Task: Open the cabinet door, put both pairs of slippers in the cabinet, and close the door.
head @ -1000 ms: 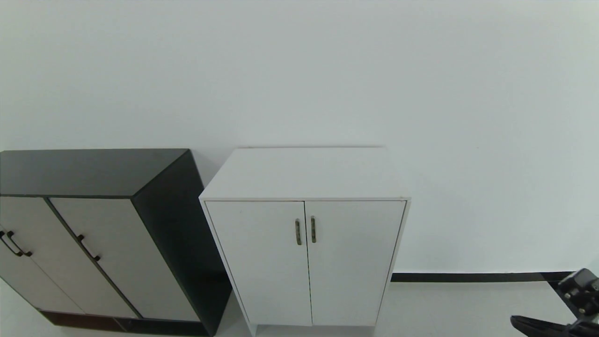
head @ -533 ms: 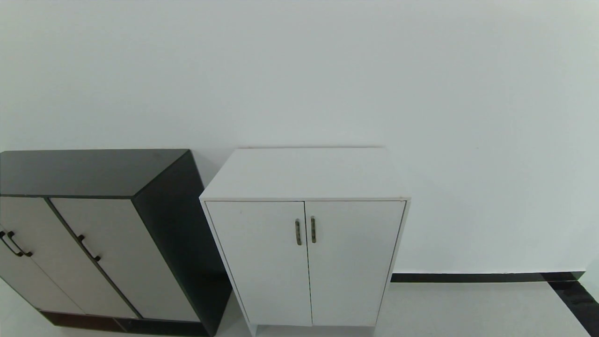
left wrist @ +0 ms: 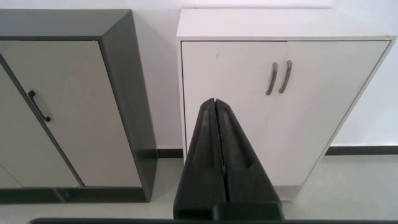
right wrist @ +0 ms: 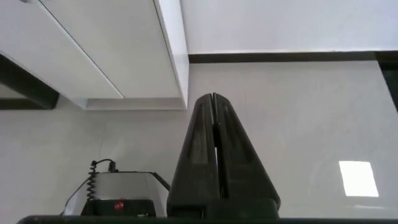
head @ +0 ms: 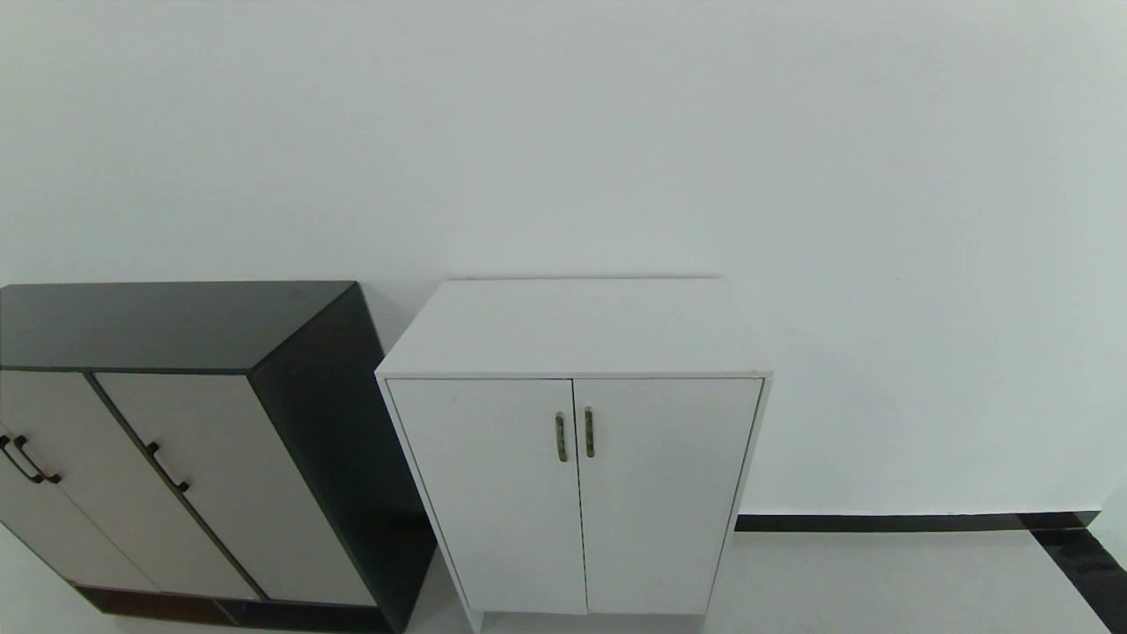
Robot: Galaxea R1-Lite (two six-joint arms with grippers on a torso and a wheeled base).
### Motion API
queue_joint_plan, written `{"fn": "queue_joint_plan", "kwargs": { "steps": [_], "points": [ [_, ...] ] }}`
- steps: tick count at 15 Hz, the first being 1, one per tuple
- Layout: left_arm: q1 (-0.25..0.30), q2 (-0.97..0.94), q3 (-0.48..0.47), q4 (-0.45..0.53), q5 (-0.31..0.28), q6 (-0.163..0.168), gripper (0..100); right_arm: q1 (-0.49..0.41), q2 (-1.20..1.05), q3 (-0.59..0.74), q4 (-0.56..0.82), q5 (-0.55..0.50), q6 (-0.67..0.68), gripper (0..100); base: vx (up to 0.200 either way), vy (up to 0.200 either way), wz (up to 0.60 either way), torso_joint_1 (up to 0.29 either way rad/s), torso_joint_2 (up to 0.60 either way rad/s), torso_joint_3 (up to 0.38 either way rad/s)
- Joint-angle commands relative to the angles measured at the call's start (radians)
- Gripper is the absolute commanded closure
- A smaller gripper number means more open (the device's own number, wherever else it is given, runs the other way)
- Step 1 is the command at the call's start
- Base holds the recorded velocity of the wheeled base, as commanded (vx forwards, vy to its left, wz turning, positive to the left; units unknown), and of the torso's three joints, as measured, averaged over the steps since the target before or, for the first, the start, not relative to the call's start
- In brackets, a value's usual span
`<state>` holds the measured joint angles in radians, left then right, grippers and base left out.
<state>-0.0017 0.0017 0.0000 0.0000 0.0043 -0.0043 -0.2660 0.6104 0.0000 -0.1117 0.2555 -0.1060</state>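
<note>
A white two-door cabinet [head: 577, 475] stands against the wall with both doors closed; two slim metal handles [head: 574, 434] sit side by side at the centre seam. In the left wrist view my left gripper [left wrist: 215, 102] is shut with nothing in it, held some way back from the white cabinet [left wrist: 249, 93] and pointing at its left door. In the right wrist view my right gripper [right wrist: 214, 98] is shut and empty, low over the pale floor [right wrist: 298, 112] beside the cabinet's bottom corner [right wrist: 177, 93].
A black cabinet [head: 176, 440] with grey doors and black handles stands close to the left of the white one. A black skirting strip [head: 907, 521] runs along the wall on the right. Open pale floor [head: 880, 581] lies right of the white cabinet.
The right arm showed at the lower right edge of the head view one second ago and has since dropped out of that view. The cabinets have not moved.
</note>
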Motion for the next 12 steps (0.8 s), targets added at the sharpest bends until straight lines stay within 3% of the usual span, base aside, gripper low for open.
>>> {"fn": "queue_joint_plan", "kwargs": {
  "steps": [1,3,8,12],
  "points": [
    [0.000,0.000,0.000,0.000,0.000,0.000,100,0.051,-0.043,0.000,0.018,0.034,0.000,100,0.000,0.000,0.00,0.000,0.00,0.000],
    [0.000,0.000,0.000,0.000,0.000,0.000,100,0.103,-0.170,0.000,0.076,0.096,0.003,100,0.000,0.000,0.00,0.000,0.00,0.000],
    [0.000,0.000,0.000,0.000,0.000,0.000,100,0.122,-0.365,-0.002,0.078,0.096,0.012,100,0.000,0.000,0.00,0.000,0.00,0.000],
    [0.000,0.000,0.000,0.000,0.000,0.000,100,0.111,-0.480,-0.002,0.079,-0.055,0.006,100,0.000,0.000,0.00,0.000,0.00,0.000]
  ]
}}
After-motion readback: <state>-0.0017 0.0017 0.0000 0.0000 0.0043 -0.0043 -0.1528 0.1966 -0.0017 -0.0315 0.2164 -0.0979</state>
